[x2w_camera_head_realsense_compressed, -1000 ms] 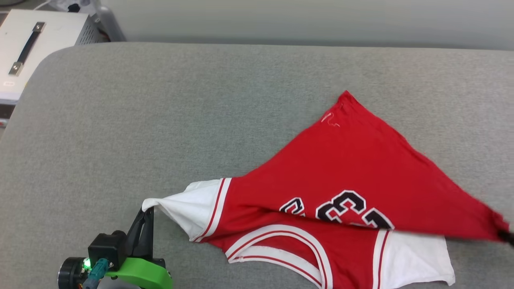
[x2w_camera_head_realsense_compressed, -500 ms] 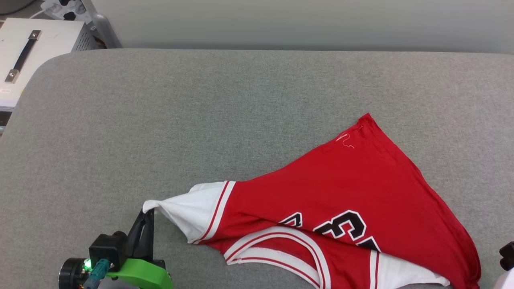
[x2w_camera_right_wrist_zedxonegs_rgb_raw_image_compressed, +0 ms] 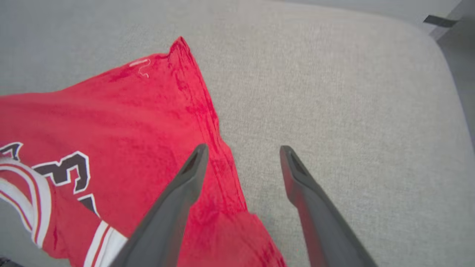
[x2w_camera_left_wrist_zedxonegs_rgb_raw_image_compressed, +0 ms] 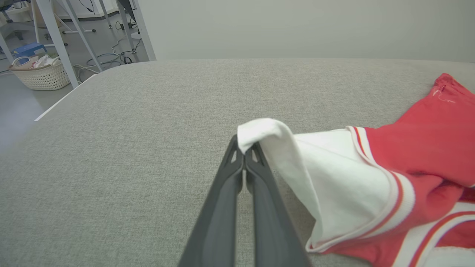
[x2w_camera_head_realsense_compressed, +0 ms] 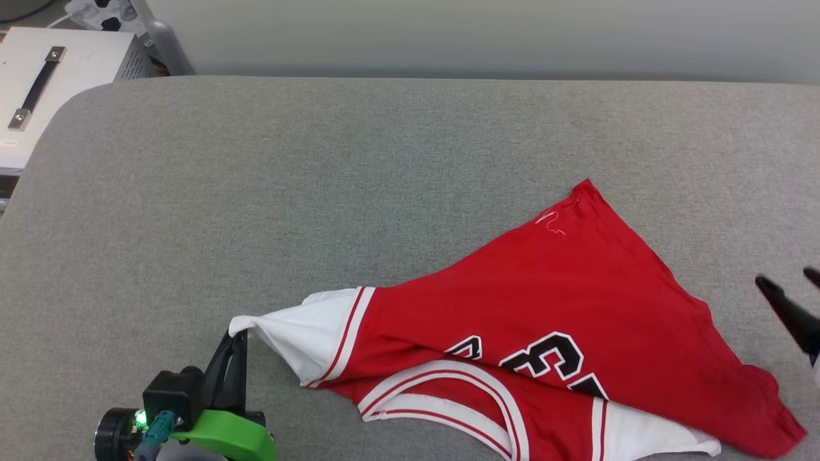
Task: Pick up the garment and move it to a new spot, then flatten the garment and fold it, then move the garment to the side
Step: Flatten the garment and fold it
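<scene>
Head view showed the red jersey-style T-shirt with white sleeves (x2w_camera_head_realsense_compressed: 564,301) lying rumpled on the near right part of the grey fabric-covered table (x2w_camera_head_realsense_compressed: 320,192). The left gripper (x2w_camera_head_realsense_compressed: 238,334) was clenched on one sleeve tip. The right gripper (x2w_camera_right_wrist_zedxonegs_rgb_raw_image_compressed: 243,148) hung spread wide over the table at the shirt's hem, grasping nothing.

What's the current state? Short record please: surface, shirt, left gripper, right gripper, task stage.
surface: grey padded table
shirt: red jersey, lying rumpled and partly doubled over itself, number print partly covered
left gripper: shut on the tip of the white sleeve
right gripper: open, by the shirt's red edge, holding nothing
task stage: shirt not yet flat or folded
</scene>
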{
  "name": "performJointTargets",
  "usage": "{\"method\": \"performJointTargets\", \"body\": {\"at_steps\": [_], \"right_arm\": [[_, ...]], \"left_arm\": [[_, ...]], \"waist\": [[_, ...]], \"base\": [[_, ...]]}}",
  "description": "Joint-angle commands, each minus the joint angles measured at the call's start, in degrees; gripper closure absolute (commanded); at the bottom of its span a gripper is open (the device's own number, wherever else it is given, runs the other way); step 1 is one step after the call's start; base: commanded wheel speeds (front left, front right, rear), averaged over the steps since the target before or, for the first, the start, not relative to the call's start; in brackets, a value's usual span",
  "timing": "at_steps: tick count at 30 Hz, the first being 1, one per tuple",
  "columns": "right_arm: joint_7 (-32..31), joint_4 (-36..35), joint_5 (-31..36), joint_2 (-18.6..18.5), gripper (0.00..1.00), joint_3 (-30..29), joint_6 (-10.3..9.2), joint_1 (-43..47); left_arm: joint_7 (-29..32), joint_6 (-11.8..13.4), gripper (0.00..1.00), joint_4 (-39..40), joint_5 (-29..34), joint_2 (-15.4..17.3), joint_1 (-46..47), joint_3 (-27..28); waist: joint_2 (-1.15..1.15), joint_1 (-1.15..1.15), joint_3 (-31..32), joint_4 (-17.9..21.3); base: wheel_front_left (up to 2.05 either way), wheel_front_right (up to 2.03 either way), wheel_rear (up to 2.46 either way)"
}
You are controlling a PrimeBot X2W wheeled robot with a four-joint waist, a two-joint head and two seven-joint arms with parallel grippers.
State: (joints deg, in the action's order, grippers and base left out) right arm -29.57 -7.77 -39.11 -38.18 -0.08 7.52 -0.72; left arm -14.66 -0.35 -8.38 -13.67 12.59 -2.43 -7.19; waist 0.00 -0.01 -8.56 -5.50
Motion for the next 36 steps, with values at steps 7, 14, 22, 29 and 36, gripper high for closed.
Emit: {"method": "performJointTargets", "body": {"at_steps": [7, 14, 22, 29, 36], "right_arm": [[-5.8, -3.2, 2.8, 0.1, 0.00, 4.4, -0.03, -15.8], [-16.6, 3.8, 1.8, -3.3, 0.00, 16.9, -0.03, -32.7], [-28.9, 14.6, 0.5, -4.1, 0.00, 30.3, -0.03, -46.5], [-27.6, 23.3, 1.3, -2.8, 0.00, 39.0, -0.03, -51.9], [-23.1, 30.9, -0.1, -2.0, 0.00, 46.0, -0.03, -50.7]], "left_arm": [[-0.3, -0.7, 1.00, 0.5, 0.7, -0.9, 3.5, -1.2], [-0.3, -1.2, 1.00, 1.5, 1.8, -2.2, 6.9, -2.3], [-0.3, -1.9, 1.00, 2.7, 2.9, -4.6, 9.7, -3.0], [-0.3, -2.8, 1.00, 2.8, 3.7, -6.3, 11.6, -3.6], [-0.3, -3.3, 1.00, 2.4, 4.2, -7.4, 12.2, -3.3]], "waist": [[0.00, 0.01, -3.7, -3.2], [0.00, 0.01, -8.4, -6.2], [0.00, 0.01, -13.2, -9.3], [0.00, 0.01, -16.2, -11.3], [0.00, 0.01, -17.4, -11.8]], "base": [[0.00, 0.00, 0.00], [0.00, 0.00, 0.00], [0.00, 0.00, 0.00], [0.00, 0.00, 0.00], [0.00, 0.00, 0.00]]}}
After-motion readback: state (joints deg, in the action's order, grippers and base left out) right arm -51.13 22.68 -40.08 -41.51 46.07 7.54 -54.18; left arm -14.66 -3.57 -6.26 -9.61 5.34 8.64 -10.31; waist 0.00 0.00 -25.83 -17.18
